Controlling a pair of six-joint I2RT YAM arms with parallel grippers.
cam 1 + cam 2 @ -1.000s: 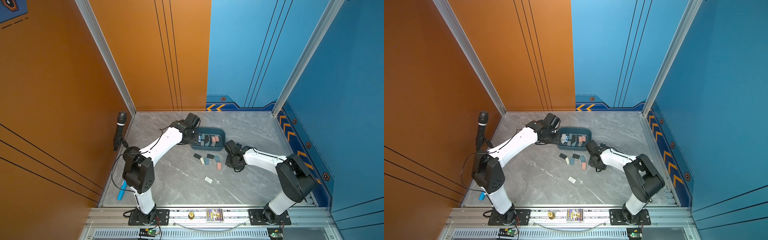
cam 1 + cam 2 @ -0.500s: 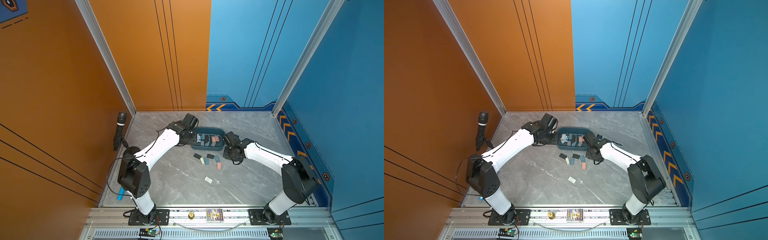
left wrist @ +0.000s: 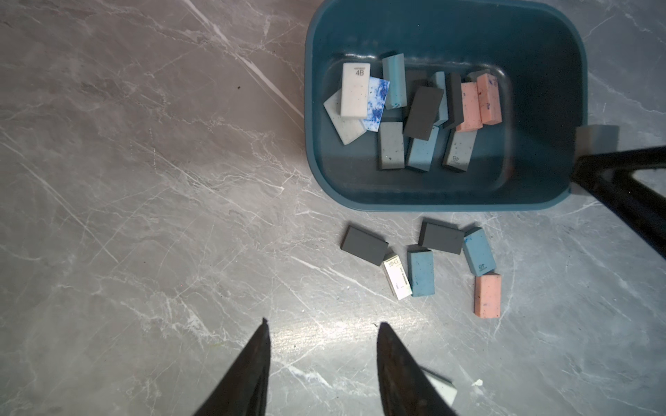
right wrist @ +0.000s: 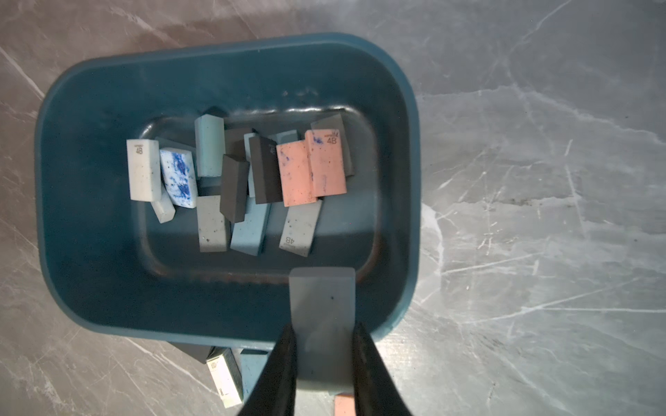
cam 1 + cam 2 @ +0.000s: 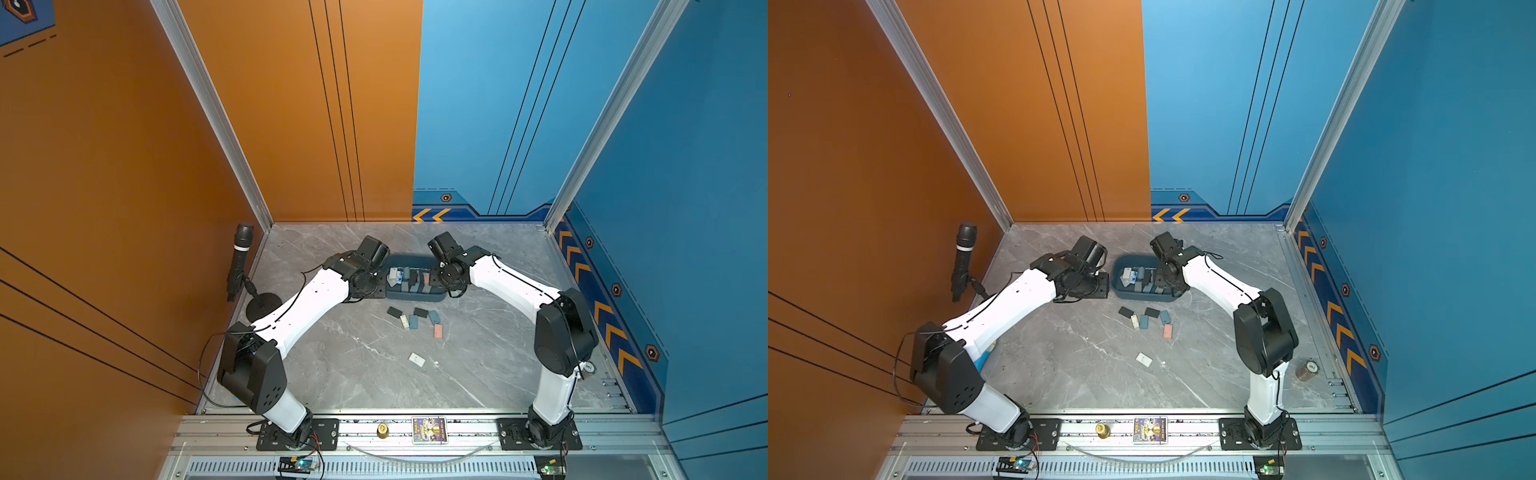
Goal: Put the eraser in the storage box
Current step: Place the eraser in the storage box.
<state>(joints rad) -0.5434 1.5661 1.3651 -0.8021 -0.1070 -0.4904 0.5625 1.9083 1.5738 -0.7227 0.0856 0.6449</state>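
Right now my right fingers (image 4: 289, 344) are clamped on the grey eraser (image 4: 322, 306) and hold it just over the edge of the storage box (image 4: 230, 45) so it can drop in with the other erasers (image 4: 295, 173), while my left fingers (image 3: 261, 345) wait apart and empty above the table (image 3: 144, 216)

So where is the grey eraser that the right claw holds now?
In the right wrist view, the grey eraser is clamped in the right claw, over the storage box near its lower rim, apart from the erasers lying inside.
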